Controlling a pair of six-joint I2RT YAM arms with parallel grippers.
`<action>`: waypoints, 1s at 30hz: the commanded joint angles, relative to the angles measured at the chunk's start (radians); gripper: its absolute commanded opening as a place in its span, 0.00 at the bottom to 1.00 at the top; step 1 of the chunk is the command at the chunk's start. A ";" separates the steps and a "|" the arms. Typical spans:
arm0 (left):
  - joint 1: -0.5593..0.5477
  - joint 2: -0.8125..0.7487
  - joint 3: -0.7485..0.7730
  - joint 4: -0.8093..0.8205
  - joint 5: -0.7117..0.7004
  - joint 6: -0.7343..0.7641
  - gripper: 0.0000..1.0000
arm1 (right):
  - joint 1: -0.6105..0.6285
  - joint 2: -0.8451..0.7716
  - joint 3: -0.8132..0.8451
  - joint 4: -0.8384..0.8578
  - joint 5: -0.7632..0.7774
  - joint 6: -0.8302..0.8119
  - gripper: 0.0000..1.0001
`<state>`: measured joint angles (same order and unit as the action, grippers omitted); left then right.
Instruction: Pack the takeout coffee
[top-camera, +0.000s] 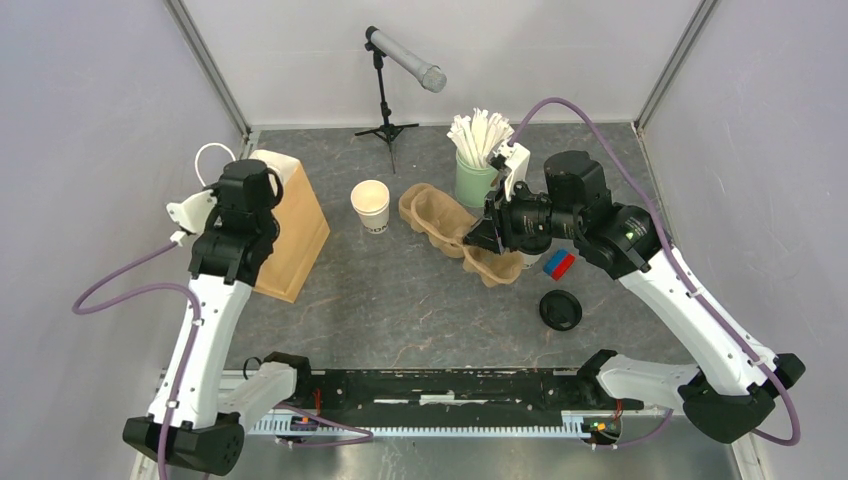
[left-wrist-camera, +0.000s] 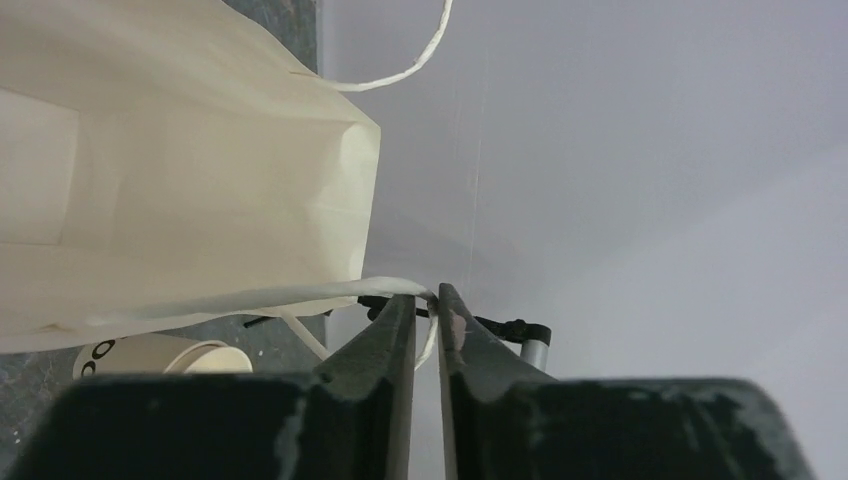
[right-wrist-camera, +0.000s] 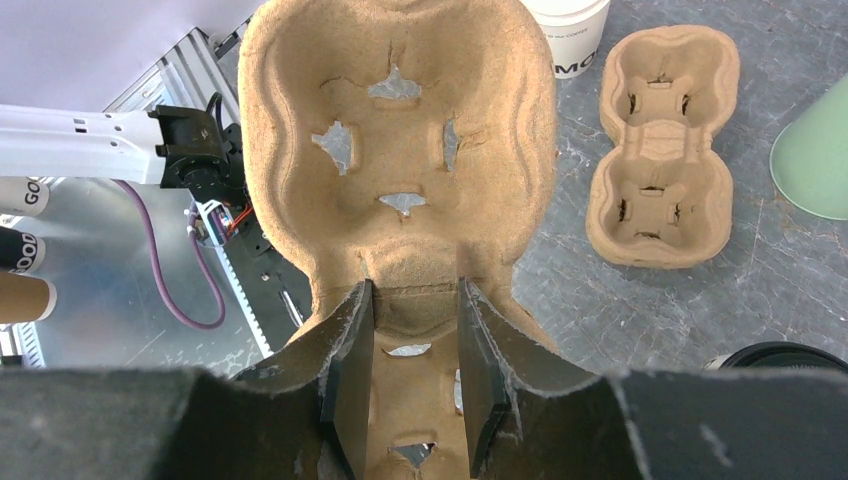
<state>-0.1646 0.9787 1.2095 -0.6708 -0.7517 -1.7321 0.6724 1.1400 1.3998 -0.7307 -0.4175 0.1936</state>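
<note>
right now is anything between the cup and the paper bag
Nothing visible. The cup stands on bare table just right of the bag; the loose carrier lies on its far side. The left gripper pinches the bag's handle.

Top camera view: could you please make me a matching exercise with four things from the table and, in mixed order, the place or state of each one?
Things:
1. paper bag
2. white cup
3. black lid
4. cup carrier

Places or states:
A. lies flat on the table near the right arm
B. handle pinched by the left gripper
C. clamped in the right gripper
D. stands upright with no lid on it

Pairs: 1-B, 2-D, 3-A, 4-C
</note>
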 joint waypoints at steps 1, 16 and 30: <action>0.006 -0.044 0.026 0.029 0.012 0.096 0.14 | -0.001 -0.011 0.028 0.012 0.000 -0.006 0.37; 0.005 -0.185 0.264 -0.413 0.296 0.373 0.02 | 0.000 0.074 0.149 -0.067 0.011 -0.026 0.36; 0.005 -0.231 0.074 -0.037 0.998 0.361 0.02 | 0.000 0.121 0.284 -0.085 0.078 0.029 0.36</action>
<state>-0.1646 0.7174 1.2808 -0.9543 0.0071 -1.3773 0.6724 1.2541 1.6009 -0.8314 -0.3729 0.1936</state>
